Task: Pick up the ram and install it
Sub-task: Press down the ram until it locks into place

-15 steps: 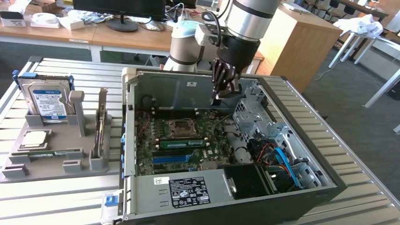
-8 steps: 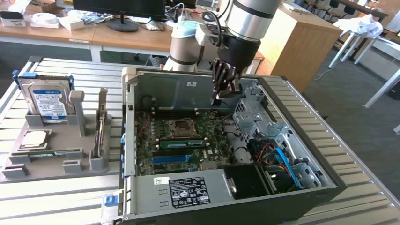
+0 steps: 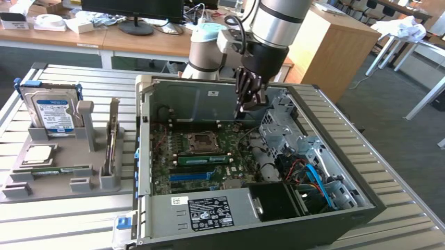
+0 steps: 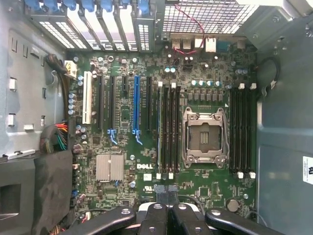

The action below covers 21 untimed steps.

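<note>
"DELL" lettering (image 4: 145,166) in white on motherboard (image 4: 205,193), near CPU socket (image 4: 205,137). Power supply label (image 3: 210,212) and hard drive label (image 3: 54,113): print illegible.

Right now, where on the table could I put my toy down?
Bare table slats lie between the grey holder and the camera, plus a strip at the exterior view's right of the computer case. The holder is packed with parts; the case is crowded, gripper over it.

Green motherboard (image 4: 205,73), blue slot (image 4: 136,103), black hand (image 4: 165,192), grey case (image 4: 283,98); slatted table (image 3: 410,221) perhaps pale grey.
</note>
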Each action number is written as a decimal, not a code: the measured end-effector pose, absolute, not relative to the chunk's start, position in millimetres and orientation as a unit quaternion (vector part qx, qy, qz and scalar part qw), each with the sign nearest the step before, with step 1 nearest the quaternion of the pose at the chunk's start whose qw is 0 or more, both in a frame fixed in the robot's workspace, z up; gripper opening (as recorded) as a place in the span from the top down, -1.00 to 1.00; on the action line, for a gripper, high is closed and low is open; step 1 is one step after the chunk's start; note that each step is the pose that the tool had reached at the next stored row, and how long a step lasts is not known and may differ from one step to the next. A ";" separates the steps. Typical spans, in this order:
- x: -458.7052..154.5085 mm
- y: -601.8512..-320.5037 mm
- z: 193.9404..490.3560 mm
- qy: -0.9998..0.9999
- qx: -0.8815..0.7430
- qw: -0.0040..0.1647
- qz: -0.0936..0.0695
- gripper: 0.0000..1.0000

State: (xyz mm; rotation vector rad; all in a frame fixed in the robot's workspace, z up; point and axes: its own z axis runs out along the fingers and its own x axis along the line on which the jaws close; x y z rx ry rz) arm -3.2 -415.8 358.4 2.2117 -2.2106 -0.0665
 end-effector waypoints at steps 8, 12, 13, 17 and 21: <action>-3.2 -415.8 351.2 -0.707 0.707 0.007 -0.021 0.80; -3.2 -415.8 347.3 -0.707 0.707 0.007 -0.021 0.80; -3.2 -415.8 346.2 -0.707 0.707 0.007 -0.021 0.80; -3.1 -415.8 342.2 -0.707 0.707 0.007 -0.021 0.80; -3.2 -415.9 338.0 -0.707 0.707 0.007 -0.021 0.80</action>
